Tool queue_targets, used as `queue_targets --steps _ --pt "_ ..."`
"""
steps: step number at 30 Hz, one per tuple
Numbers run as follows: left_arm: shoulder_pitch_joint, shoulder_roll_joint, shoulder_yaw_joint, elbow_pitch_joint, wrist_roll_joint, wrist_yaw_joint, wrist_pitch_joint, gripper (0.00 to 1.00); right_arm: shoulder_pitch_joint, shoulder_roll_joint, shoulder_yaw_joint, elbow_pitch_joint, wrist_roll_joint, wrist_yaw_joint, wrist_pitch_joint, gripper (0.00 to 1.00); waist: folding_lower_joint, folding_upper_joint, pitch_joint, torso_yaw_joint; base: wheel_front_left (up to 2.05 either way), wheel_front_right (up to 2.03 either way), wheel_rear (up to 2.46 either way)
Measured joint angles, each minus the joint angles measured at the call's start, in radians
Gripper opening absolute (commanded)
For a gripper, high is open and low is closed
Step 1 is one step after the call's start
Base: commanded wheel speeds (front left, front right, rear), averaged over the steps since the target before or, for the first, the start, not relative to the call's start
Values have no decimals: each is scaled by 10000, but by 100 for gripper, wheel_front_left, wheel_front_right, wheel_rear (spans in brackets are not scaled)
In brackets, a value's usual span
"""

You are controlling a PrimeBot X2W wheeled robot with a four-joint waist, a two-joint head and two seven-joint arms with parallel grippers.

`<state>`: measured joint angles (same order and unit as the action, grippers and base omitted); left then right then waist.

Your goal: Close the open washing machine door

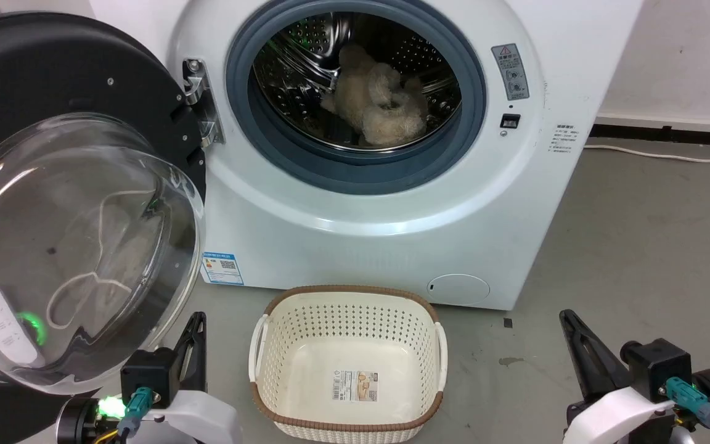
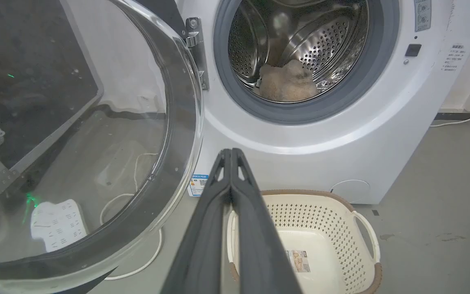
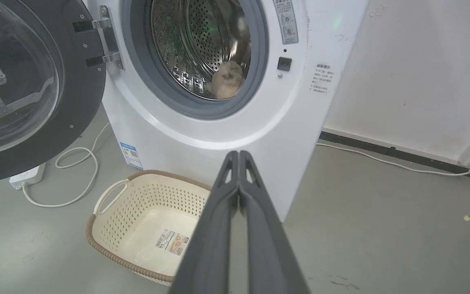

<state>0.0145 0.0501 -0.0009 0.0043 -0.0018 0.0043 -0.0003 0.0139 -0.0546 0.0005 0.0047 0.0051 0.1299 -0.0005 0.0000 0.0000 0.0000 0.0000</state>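
Approach stage: washing machine door gapes at frame left; my left gripper and right gripper are pressed together, empty. Next, I'd push its rim shut.

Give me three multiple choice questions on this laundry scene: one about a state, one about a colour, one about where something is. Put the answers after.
1. The machine's door is:
A. wide open
B. shut
C. open a crack

2. The door's rim is:
A. white
B. red
C. black

3. The basket stands:
A. on top of the machine
B. on the floor before the machine
C. hung from the door

Answers:
1 A: the door is swung far out from the machine's front.
2 C: the rim shows black in the head view.
3 B: the basket sits on the floor, just in front of the machine.
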Motion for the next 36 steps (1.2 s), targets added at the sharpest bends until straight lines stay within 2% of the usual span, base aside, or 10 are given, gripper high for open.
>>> queue_targets --steps 21,22,36 --pt "0 0 0 0 0 0 0 0 0 0 0 0 0 0 0 0 0 0 0 0 0 0 0" --pt "0 0 -4 0 0 0 0 100 0 0 -4 0 0 0 0 100 0 1 0 0 0 0 0" --pt "8 4 -169 8 6 27 -109 100 9 -2 -100 10 33 0 -109 100 0 0 -4 11 0 0 0"
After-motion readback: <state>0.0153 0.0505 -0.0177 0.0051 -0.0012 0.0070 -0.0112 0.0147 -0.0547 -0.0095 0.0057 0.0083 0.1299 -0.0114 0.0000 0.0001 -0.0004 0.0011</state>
